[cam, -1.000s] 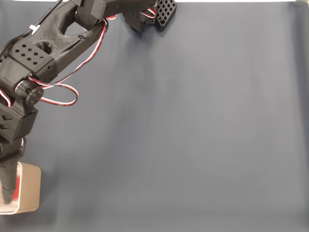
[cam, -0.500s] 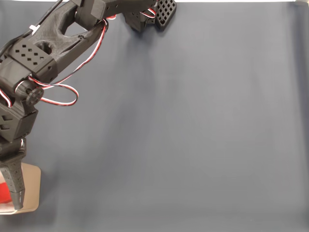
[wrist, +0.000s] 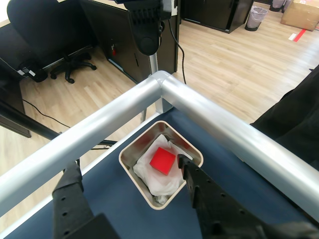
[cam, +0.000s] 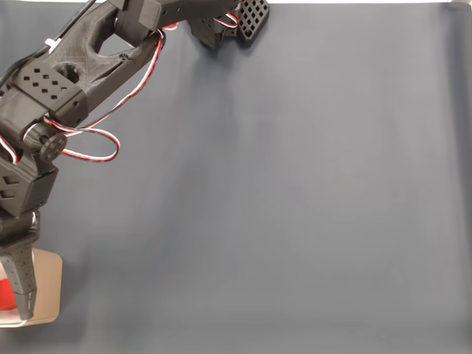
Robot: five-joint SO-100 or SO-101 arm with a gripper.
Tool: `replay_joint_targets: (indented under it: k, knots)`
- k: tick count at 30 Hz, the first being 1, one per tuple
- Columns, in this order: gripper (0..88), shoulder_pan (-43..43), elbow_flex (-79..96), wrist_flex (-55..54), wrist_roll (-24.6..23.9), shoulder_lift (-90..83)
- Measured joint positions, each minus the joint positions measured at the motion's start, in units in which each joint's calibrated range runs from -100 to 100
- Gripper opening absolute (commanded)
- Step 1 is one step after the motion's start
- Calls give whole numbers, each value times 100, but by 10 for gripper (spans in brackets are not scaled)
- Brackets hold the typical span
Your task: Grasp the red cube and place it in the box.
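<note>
Red cube (wrist: 162, 160), matte, inside tan box (wrist: 130, 169)

Lay wide and bare across the dark mat (cam: 295, 206) in the fixed view, right of the arm (cam: 66, 81): free passage over the middle and right. Blocked at the left edge by the arm's black body and its looped wires (cam: 96, 140). Hemmed in at the mat's corner in the wrist view by a silver rail (wrist: 164, 94) running just beyond the box (wrist: 130, 169). Stood spread over the box mouth, the gripper (wrist: 127, 169), above the red cube (wrist: 162, 160).
</note>
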Motion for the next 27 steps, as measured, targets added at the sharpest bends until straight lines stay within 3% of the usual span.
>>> replay_joint_targets:
  k: [11,15,27]
  knots:
    - [42,-45,1058,-175,-24,-669]
    - [1,-141,1718,-270,-29,-1172]
    - [0,-920,5081,-764,-122,-3899]
